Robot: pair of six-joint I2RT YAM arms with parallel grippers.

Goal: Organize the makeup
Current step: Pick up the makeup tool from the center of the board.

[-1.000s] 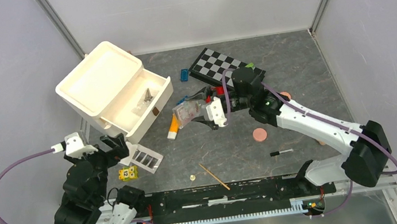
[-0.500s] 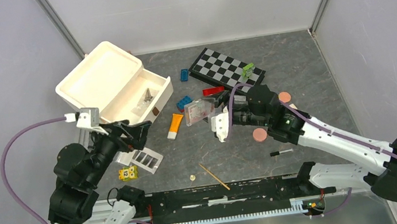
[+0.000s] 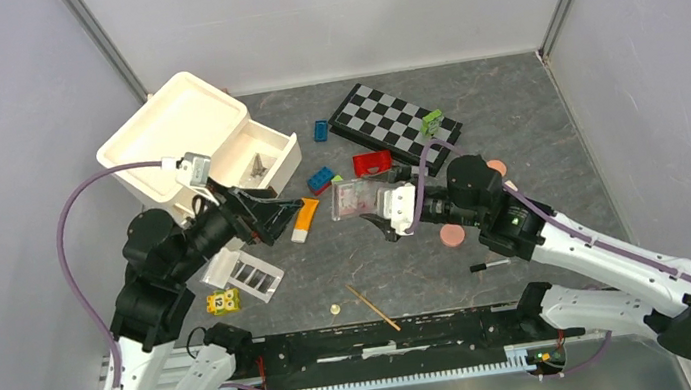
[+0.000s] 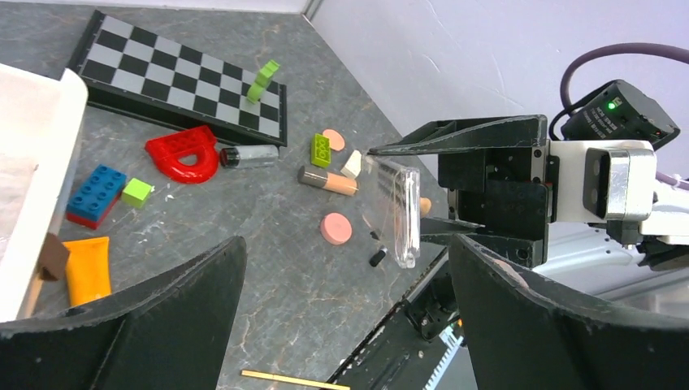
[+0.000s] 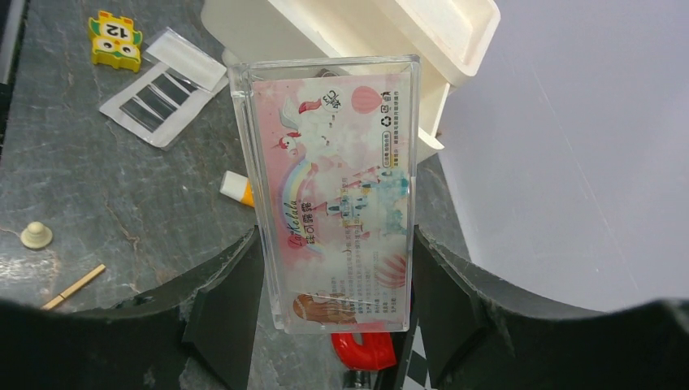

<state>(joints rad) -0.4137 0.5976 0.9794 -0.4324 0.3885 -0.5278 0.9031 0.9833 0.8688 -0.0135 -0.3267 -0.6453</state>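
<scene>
Pinching the pink case by its long edges on the right gripper side, off the table at the centre of the overhead frame, printed face toward the wrist camera. Spread wide and bare on the left gripper side, just left of that case, aimed at it and apart from it; looks like a handover in the making rather than a drop. Little done so far, judging by the lay: only one small pale item visible inside the white box at upper left, too small to name. Left out on the table: orange tube just below the left fingers, palette at lower left, pink disc right of centre, second disc further up beside the right arm, black pencil toward lower right, peach tube near the checkerboard. Mixed in with toy bricks and a wooden stick, presumably none of them for the box. Most of the sorting ahead: case into the box first, then the loose pieces one by one.
</scene>
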